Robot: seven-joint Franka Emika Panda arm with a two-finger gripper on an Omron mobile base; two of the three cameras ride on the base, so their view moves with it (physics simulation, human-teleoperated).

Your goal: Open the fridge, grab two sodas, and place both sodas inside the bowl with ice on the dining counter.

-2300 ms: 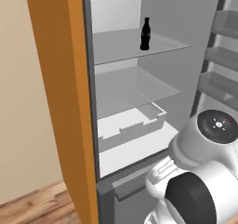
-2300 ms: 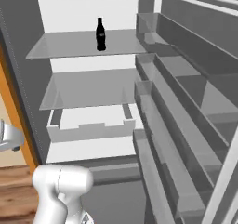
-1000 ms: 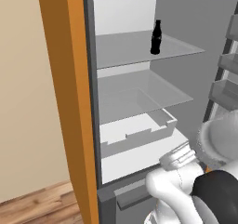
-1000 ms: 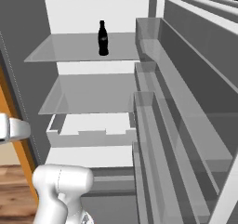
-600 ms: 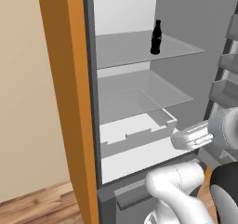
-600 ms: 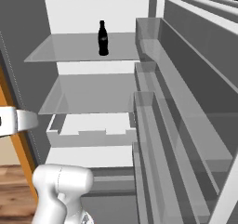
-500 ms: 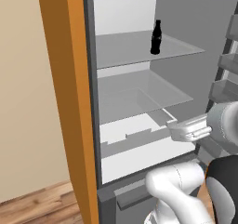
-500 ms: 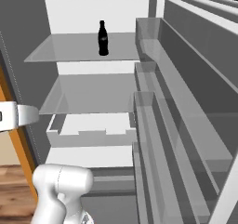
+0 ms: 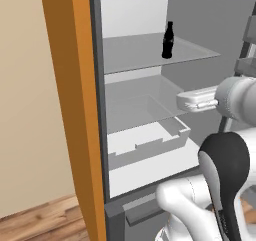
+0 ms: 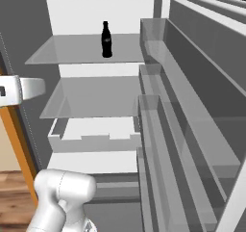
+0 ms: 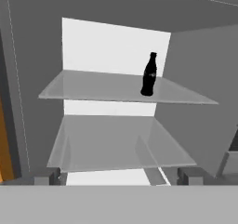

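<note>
- Wooden floor (image 9: 45, 220) and a tan wall (image 9: 25, 95) lie to the left of the fridge (image 9: 75, 110), which has an orange side and stands wide open.
- So the first job, opening the door, looks done.
- One black bottle (image 9: 168, 40) stands upright on the top shelf (image 9: 135, 52) of the fridge, toward the right side and near the front edge.
- That bottle is one of the two sodas, and it is not picked up yet.
- I see no red can on the fridge shelves, so I cannot tell where that soda is.
- Grabbing the bottle and carrying it to the bowl with ice looks like the work that is left.
- Below the bottle, the middle shelf (image 10: 96, 98) has nothing on it.
- Under that shelf sits a pale drawer (image 9: 147, 140), and nothing shows inside it.
- Right of the bottle, the door racks (image 10: 163, 106) hold nothing that I can see.
- A white gripper (image 9: 196, 99) hangs in front of the fridge, lower than the bottle and to its right, well apart from it.
- From the hand view, its two fingers stand far apart with nothing between them, and the bottle (image 11: 148, 74) is up ahead, a bit to the right.
- To reach the bottle, I think the gripper must go up and deeper into the fridge.
</note>
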